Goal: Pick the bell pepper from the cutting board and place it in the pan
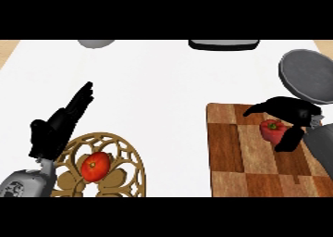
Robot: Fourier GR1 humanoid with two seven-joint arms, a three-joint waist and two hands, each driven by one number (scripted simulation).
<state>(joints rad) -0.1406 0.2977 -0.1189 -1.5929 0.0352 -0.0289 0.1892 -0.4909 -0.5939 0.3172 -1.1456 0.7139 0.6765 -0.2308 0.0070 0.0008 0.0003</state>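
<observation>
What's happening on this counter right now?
The right robot hand is curled around a red bell pepper that sits on the wooden cutting board. The grey pan waits just beyond the board at the far right, with nothing in it. The left robot hand is open with fingers straight, resting at the left above a gold openwork trivet that has a tomato on it. The pepper has not reached the pan yet.

Right robot hand (289, 111) around bell pepper (271, 130)
</observation>
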